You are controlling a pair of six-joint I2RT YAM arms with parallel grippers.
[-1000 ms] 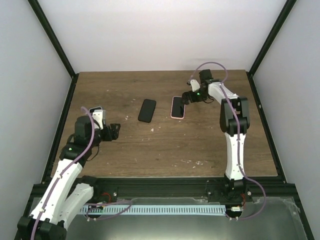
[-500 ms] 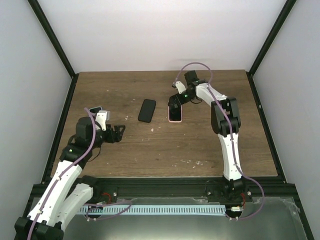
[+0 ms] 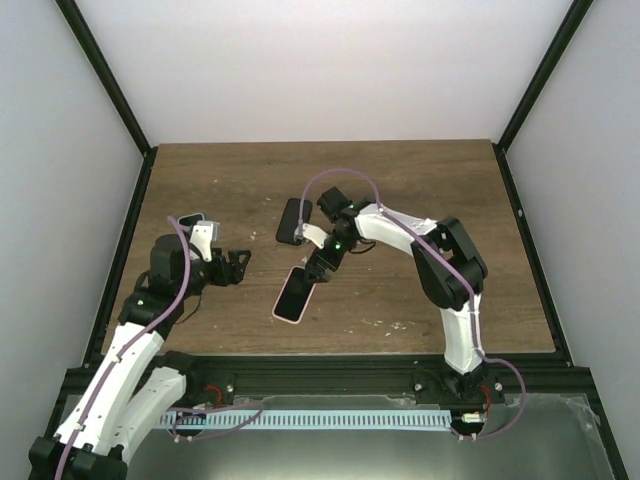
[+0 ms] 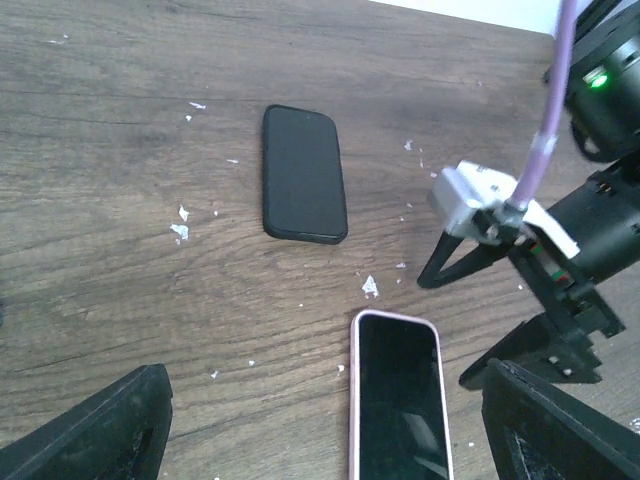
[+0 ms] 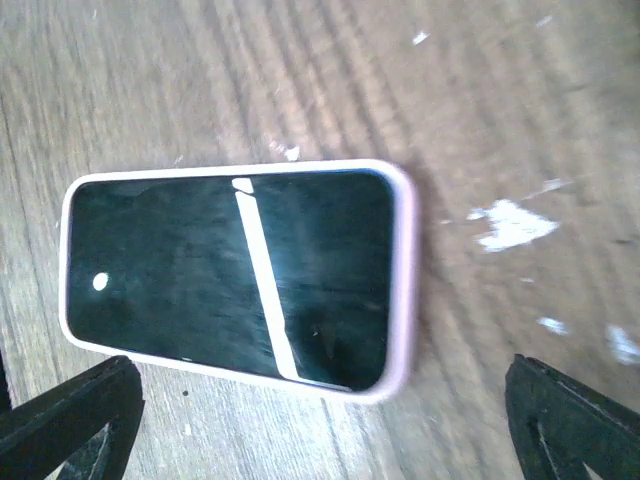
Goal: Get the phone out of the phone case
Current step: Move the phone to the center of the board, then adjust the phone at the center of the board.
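Observation:
The phone point(image 3: 293, 295), dark screen up, sits in its pink phone case point(image 4: 354, 400) on the wooden table, left of centre and tilted. My right gripper point(image 3: 316, 268) hovers open at the phone's far end, nothing between its fingers. In the right wrist view the cased phone point(image 5: 235, 270) lies just ahead of the wide-apart fingertips point(image 5: 70, 420). My left gripper point(image 3: 238, 266) is open, to the left of the phone and apart from it. In the left wrist view, the phone point(image 4: 400, 400) lies between and ahead of that gripper's fingers.
A second, black phone point(image 4: 303, 172) lies flat farther back, partly covered by the right wrist in the top view point(image 3: 291, 222). White flecks dot the wood around both phones. Black frame posts border the table's left and right sides.
The right arm swept left and toward the near edge, and the pink-cased phone moved with it from back centre to left of centre, turning as it went. The left gripper stretched forward slightly.

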